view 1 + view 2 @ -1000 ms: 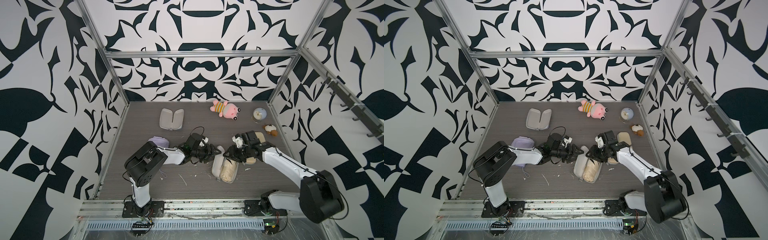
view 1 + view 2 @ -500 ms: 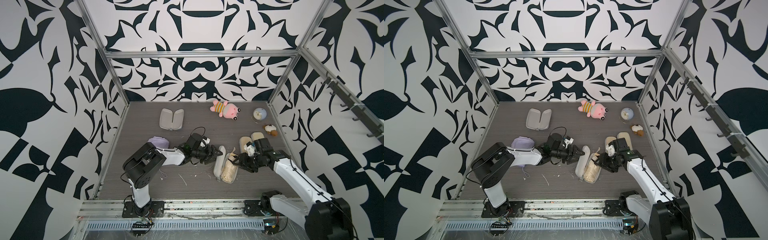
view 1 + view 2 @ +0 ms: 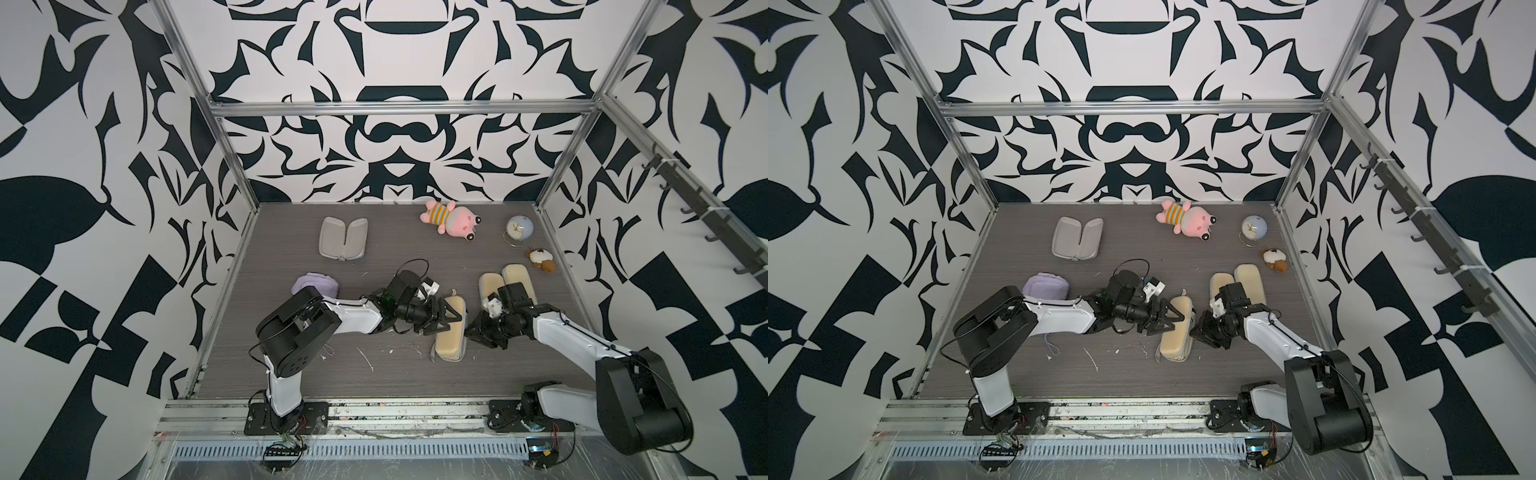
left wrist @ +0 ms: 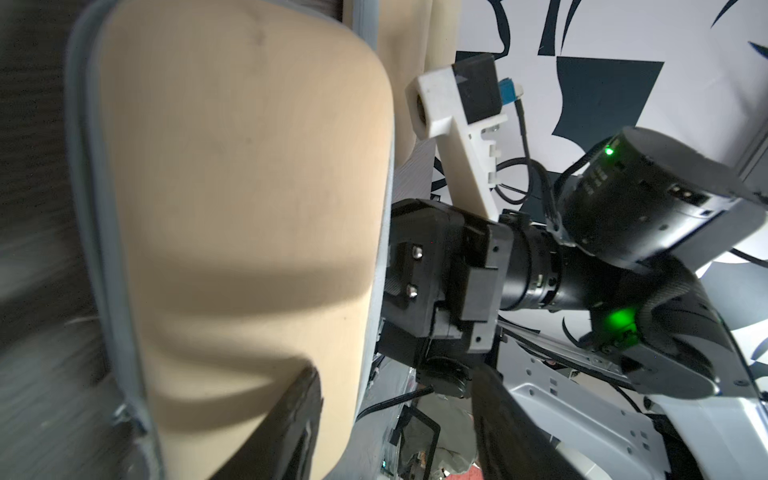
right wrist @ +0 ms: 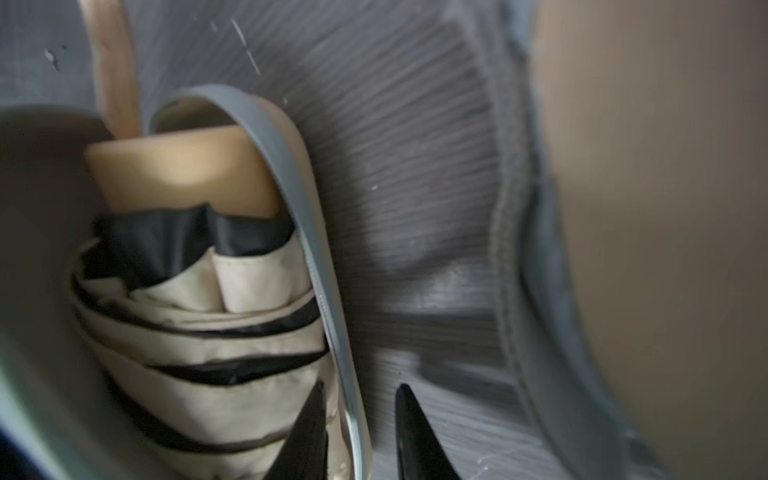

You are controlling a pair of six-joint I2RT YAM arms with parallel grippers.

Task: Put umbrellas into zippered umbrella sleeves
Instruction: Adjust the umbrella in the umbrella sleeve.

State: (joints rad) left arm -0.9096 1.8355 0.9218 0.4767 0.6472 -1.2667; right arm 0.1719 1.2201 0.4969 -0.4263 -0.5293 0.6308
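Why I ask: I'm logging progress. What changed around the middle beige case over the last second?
The case, open before, now has its lid folded over the umbrella, with the left hand moved rightward onto it. The right hand drew back from the case's far end to its side, fingers astride the rim. Everything else stayed put.

From the centre of the bench (image 3: 374, 374), the middle sleeve (image 3: 451, 340) lies near, at 4 o'clock, its length running 12 to 6, with an umbrella (image 5: 199, 332) inside it. The right sleeve (image 3: 515, 272) lies spread open at its 2 o'clock, close by. The left sleeve (image 3: 313, 284) sits at 9 o'clock and the back sleeve (image 3: 343, 239), spread open, at 11. The plush toy (image 3: 451, 218) lies at 12 by the back wall, and the clock (image 3: 519, 228) at 1. The small toy (image 3: 540, 259) sits between the clock and the right sleeve.
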